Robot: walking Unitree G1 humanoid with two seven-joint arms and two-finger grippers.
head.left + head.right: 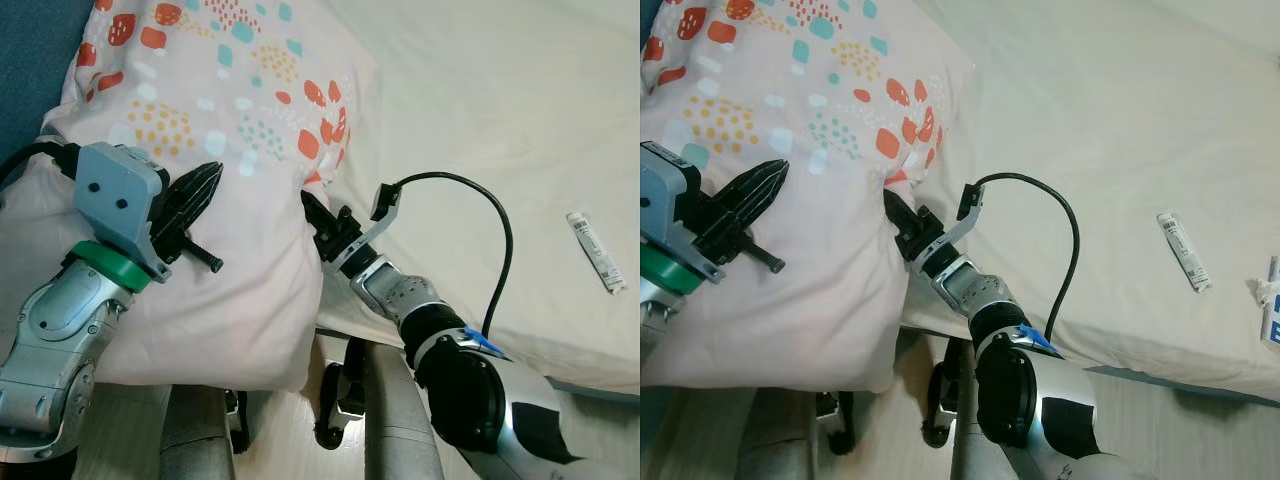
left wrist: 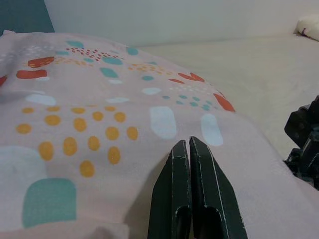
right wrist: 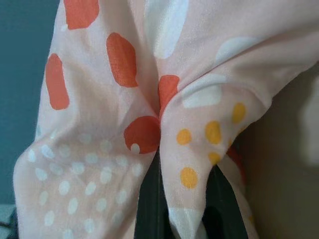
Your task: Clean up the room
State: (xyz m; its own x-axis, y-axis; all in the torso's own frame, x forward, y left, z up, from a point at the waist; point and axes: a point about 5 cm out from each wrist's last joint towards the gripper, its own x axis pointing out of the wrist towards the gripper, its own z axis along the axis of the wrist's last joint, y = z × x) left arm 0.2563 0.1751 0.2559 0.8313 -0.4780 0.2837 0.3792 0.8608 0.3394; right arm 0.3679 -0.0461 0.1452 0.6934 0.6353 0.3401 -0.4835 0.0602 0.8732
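Cream-sheeted bed (image 1: 480, 120) takes up most of what's in front of me, with a teal wall or headboard (image 1: 30, 60) up at my far left. Lying on the near left part of the bed and hanging a bit over its edge is the pale pink pillow with orange, teal and yellow spots (image 1: 200, 280).

My right fingers (image 1: 312, 208) are clamped on the pillow's right edge. In the right wrist view the pink fabric (image 3: 164, 119) bunches into a fold right where the two black fingers (image 3: 149, 209) pinch it, so I've got cloth in there for sure. A black cable (image 1: 490, 230) loops off that wrist over the sheet.

My left fingers (image 1: 205, 185) are pressed shut against each other, holding nothing, with the tips resting on or just above the top of the pillow on its left side.

Off to my right, a small white printed tube-like packet (image 1: 597, 252) lies on the sheet, well apart from the pillow.
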